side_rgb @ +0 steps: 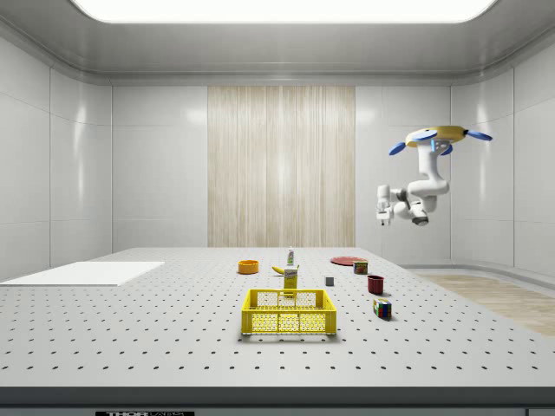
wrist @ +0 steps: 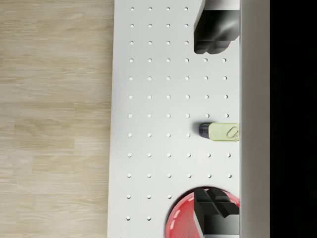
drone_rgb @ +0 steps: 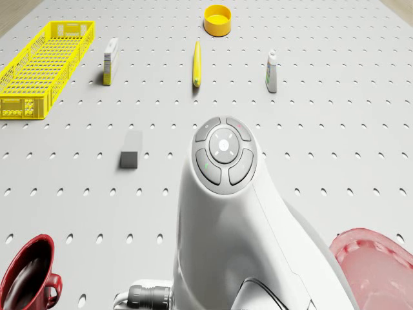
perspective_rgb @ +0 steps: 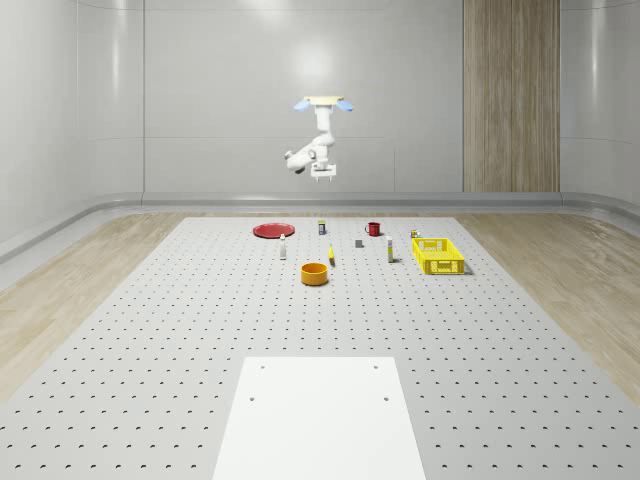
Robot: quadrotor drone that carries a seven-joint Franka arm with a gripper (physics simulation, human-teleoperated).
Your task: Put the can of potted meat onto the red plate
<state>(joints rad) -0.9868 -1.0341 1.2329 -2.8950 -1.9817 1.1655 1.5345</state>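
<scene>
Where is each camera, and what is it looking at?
Whole-scene view: high up off the robot, facing the drone hovering above the table.
Side view: beside the table, showing drone, arm, gripper.
Drone view: on the drone, facing down past its arm.
Wrist view: along the fingers.
Drone and wrist views share the red plate.

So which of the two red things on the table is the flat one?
The red plate, a low disc at the table's far edge. The red mug nearby stands taller and has a handle.
</scene>
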